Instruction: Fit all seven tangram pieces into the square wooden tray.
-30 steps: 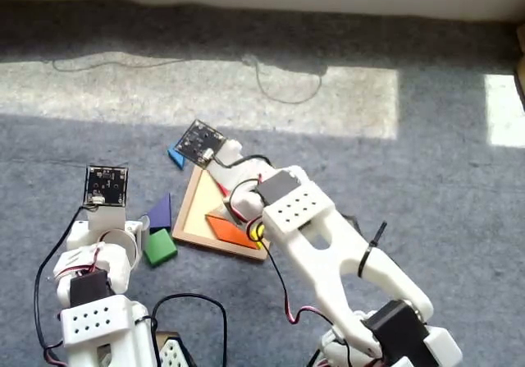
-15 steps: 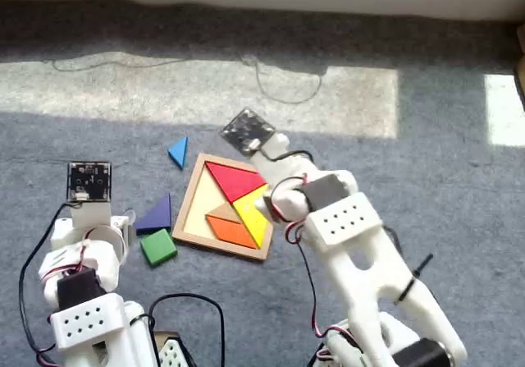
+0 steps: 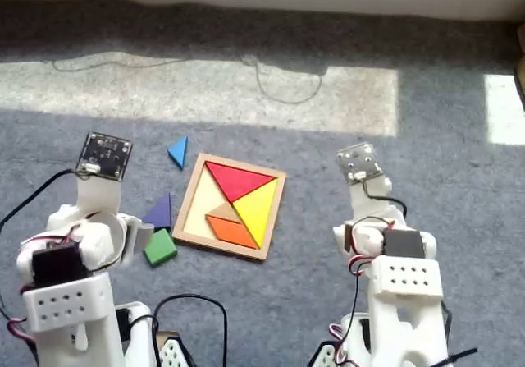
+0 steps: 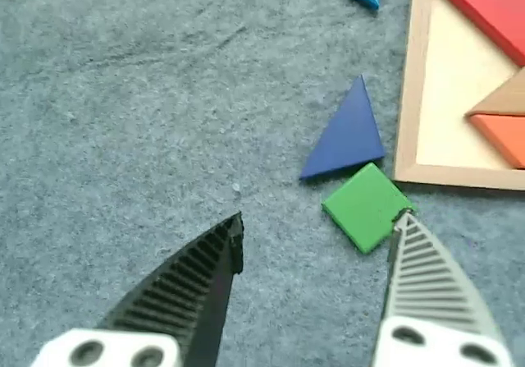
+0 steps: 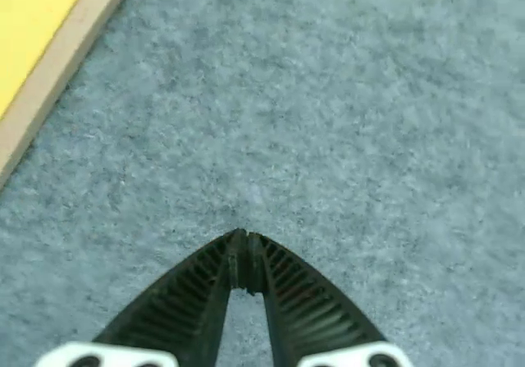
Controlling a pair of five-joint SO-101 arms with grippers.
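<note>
The square wooden tray (image 3: 246, 167) lies mid-carpet and holds a red triangle (image 3: 236, 180), a yellow triangle (image 3: 256, 209), an orange piece (image 3: 231, 231) and a small tan triangle (image 3: 220, 212). Left of it lie a light blue triangle (image 3: 177, 151), a dark blue triangle (image 3: 158, 213) and a green square (image 3: 160, 247). In the left wrist view my left gripper (image 4: 318, 217) stands open over the carpet, one fingertip at the green square (image 4: 365, 215), the dark blue triangle (image 4: 344, 137) just beyond. My right gripper (image 5: 244, 237) is shut and empty above bare carpet, with the tray's rim (image 5: 57, 55) off to one side.
A thin cable (image 3: 271, 80) lies across the sunlit strip of carpet at the back. The right arm (image 3: 385, 256) stands right of the tray, apart from it. Open carpet lies between the two arms in front of the tray.
My right arm has drawn back from over the tray to the right, leaving the yellow triangle uncovered in the tray. My left arm has risen higher above the carpet.
</note>
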